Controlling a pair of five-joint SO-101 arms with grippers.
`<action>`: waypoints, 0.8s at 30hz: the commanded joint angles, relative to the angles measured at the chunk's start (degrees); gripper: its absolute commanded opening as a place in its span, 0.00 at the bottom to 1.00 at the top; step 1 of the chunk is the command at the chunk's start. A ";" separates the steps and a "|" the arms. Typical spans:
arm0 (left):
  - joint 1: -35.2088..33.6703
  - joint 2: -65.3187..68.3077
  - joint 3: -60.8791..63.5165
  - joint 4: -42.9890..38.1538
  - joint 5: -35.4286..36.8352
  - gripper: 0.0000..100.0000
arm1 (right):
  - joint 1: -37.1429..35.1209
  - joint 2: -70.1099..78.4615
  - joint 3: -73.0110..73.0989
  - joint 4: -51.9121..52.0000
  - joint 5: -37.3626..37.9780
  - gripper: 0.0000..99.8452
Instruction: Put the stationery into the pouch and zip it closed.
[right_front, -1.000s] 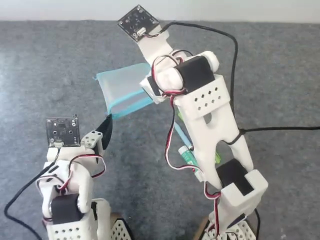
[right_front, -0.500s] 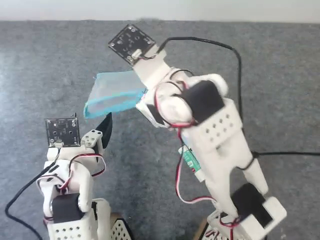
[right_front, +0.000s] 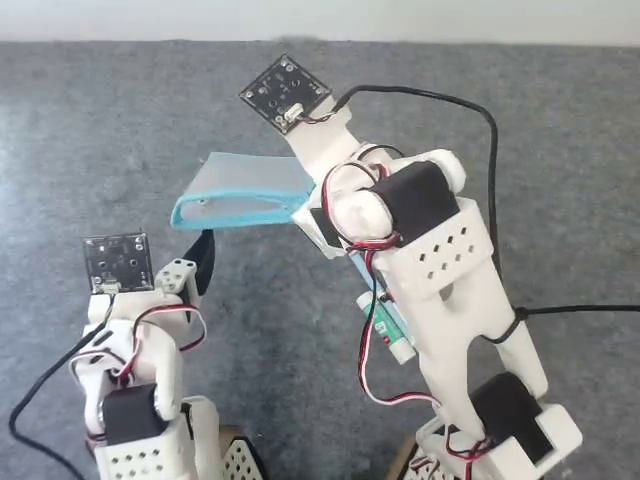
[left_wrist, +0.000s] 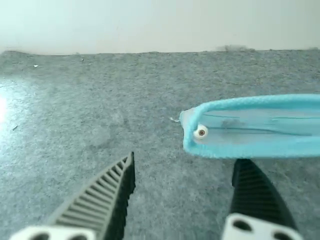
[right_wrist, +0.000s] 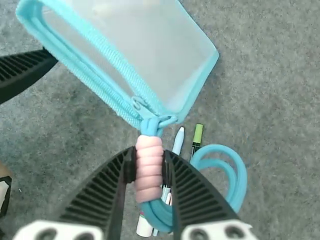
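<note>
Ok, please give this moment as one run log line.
right gripper: shut on pink wrap of pouch's strap | pouch: lifted off table | left gripper: open, near pouch's far end | pens: on table, outside pouch

Nothing is reading as legible text anywhere. The green label on the white stick (right_front: 390, 335) is carrying some print, but it is showing too small to make out.

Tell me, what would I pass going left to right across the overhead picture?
The left arm's camera board → pouch → pens lying under the right arm → black cable running off the right edge.
</note>
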 joint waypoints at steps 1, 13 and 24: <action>-0.35 -0.26 -6.81 4.92 1.67 0.30 | 1.19 -2.77 -0.09 -0.04 0.88 0.01; -0.18 -0.18 -12.35 9.23 1.23 0.30 | 5.05 -3.12 8.53 -6.55 0.79 0.01; 7.47 -0.18 -8.04 7.65 0.09 0.30 | 4.79 -2.51 4.84 -7.34 0.79 0.01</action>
